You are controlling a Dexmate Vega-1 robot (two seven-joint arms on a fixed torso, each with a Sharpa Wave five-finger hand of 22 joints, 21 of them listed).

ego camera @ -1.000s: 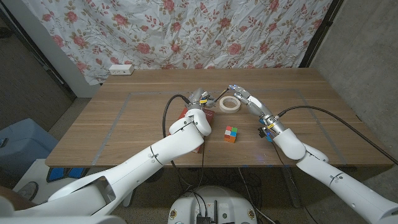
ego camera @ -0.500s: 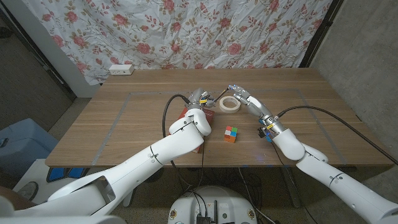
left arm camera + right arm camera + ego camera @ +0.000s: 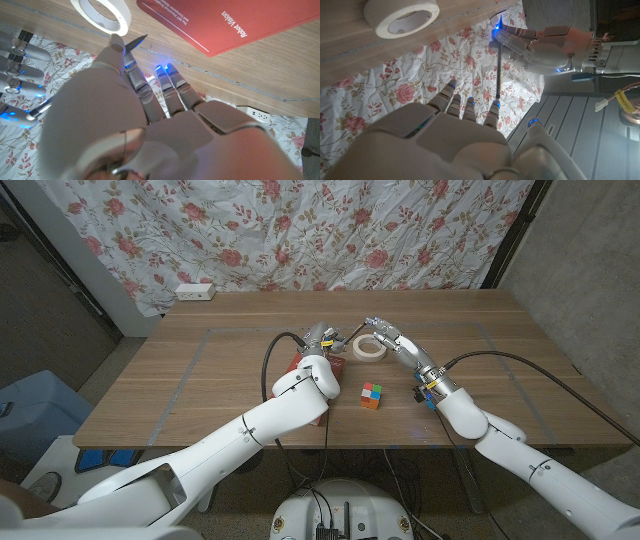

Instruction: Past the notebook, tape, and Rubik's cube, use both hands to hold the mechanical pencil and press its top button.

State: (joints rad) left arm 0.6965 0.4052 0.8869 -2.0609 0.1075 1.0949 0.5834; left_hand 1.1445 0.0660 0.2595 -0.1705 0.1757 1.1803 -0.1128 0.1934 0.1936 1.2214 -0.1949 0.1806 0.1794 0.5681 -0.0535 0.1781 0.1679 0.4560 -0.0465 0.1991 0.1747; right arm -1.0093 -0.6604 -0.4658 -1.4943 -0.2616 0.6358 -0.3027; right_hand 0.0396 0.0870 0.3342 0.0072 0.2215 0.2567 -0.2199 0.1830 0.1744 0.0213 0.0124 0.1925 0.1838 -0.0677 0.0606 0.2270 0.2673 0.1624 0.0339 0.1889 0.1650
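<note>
The left hand (image 3: 322,338) grips the mechanical pencil (image 3: 499,66) above the counter (image 3: 200,380), over the red notebook (image 3: 225,22) and beside the tape (image 3: 368,347). It should hold firm and steady. The right hand (image 3: 385,333) meets the pencil's other end with its fingers open; I judge it should press straight along the shaft so the pencil cannot swing.

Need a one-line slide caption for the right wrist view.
The left hand holds a thin pencil out to the open right hand, tape roll on the table.
</note>
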